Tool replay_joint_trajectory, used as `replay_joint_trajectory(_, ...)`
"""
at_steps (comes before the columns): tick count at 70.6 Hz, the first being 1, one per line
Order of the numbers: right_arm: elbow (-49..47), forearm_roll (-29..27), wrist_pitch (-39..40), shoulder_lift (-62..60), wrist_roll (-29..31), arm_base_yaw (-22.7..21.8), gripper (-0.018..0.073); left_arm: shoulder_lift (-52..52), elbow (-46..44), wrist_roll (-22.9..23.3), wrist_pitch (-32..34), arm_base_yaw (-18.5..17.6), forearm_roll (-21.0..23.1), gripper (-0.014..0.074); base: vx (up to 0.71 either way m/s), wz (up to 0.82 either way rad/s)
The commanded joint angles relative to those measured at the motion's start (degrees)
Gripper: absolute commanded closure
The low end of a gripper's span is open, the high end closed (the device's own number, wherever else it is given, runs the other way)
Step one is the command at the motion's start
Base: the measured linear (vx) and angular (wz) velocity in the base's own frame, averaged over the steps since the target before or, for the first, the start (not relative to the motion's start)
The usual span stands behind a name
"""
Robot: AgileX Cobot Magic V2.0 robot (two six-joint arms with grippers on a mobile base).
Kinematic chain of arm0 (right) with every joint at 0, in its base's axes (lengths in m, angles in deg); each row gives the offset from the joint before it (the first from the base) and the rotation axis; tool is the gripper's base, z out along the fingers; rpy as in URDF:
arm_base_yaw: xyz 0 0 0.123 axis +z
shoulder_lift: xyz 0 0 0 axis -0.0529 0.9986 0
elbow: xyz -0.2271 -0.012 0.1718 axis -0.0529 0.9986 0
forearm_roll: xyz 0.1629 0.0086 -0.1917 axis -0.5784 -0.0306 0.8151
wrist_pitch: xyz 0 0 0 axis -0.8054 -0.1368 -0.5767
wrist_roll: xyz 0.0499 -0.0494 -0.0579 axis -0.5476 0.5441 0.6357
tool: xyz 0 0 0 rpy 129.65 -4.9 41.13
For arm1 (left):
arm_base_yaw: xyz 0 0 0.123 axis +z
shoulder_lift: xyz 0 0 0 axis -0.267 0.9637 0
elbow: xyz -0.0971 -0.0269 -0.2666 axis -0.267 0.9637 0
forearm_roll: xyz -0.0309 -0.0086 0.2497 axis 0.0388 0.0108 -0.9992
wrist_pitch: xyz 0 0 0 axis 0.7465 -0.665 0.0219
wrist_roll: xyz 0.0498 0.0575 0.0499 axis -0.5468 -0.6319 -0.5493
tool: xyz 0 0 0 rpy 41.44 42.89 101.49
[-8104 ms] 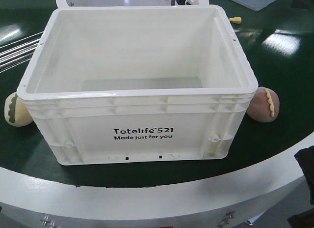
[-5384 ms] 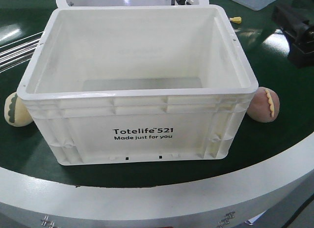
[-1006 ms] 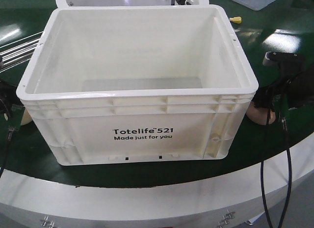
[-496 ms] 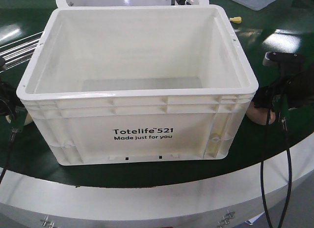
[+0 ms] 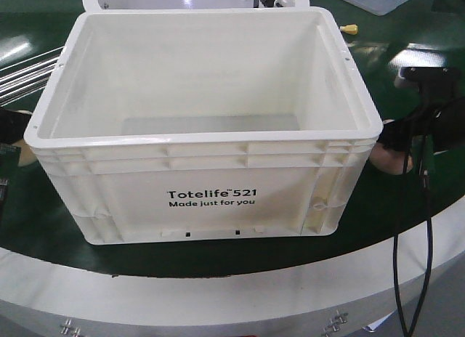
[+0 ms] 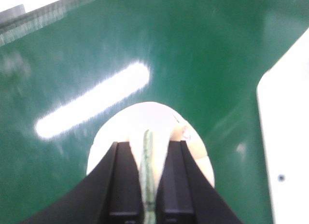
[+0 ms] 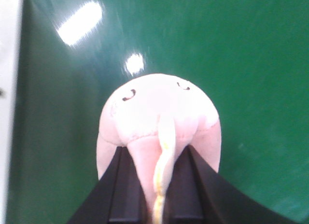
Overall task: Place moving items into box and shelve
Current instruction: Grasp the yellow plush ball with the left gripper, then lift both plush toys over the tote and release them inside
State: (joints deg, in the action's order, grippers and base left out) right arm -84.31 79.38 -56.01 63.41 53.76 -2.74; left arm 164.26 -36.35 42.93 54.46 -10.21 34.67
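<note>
As jaws pinch two dumplings (image 6: 145,120) (image 7: 159,101), one crate (image 5: 211,166) stands between.

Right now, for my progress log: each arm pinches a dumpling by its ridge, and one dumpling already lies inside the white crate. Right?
No. The front view shows no dumpling inside the white crate. The left fingers pinch the cream dumpling by its ridge, the right fingers the pink dumpling.

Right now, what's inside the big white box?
Only bare white walls and a strip of floor show inside the box. Its front wall hides the near floor. The cream dumpling and pinkish dumpling are outside it.
</note>
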Motion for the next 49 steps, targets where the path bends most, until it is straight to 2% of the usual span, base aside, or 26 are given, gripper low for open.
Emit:
replay_joint_trajectory(1,-1.61,0.51,5.82,-5.51,0.63,-0.01,0.0575,-4.95,-1.28,0.41,5.75,0.02,0.46,0.0624,0.0,0.0)
replay_joint_trajectory(22,-1.61,0.51,9.35,-16.35,0.74,-0.01,0.0574,-14.5,-1.28,0.41,8.8,0.02,0.46,0.0624,0.0,0.0)
replay_joint_trajectory(49,-1.61,0.06,10.76,-28.76,6.11,-0.01,0.0574,-25.14,-1.28,0.36,10.17,0.02,0.46,0.0623,0.0,0.0)
